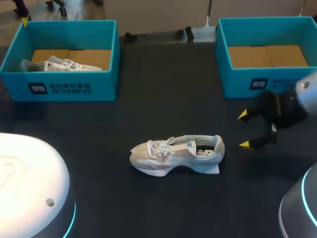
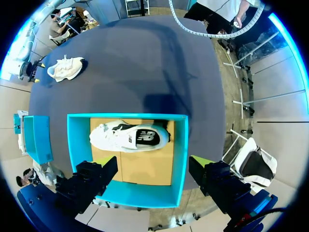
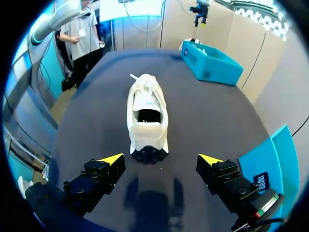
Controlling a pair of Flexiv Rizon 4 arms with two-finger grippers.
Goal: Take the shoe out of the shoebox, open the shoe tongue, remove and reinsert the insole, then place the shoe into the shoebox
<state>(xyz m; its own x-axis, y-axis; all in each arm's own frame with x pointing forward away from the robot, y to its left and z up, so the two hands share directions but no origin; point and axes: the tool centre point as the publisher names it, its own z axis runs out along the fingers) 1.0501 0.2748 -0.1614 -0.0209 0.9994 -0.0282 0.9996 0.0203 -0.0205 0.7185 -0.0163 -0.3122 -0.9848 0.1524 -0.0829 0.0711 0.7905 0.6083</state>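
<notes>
Right gripper point(image 1: 244, 130) fingers wide apart, empty, near shoe point(image 1: 176, 153) heel, mid-worktop point(image 1: 163, 99). Left gripper point(image 2: 152, 160) fingers apart, empty, above shoebox point(image 2: 180, 145) containing second shoe point(image 2: 128, 137).

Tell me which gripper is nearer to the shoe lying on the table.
Right. The right gripper is open, just beyond the heel of the shoe. The left gripper hangs over the far shoebox holding a second shoe.

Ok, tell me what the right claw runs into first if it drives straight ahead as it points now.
Probably the heel of the shoe on the table, dead ahead of the open right claw; how high the claw rides is unclear.
</notes>
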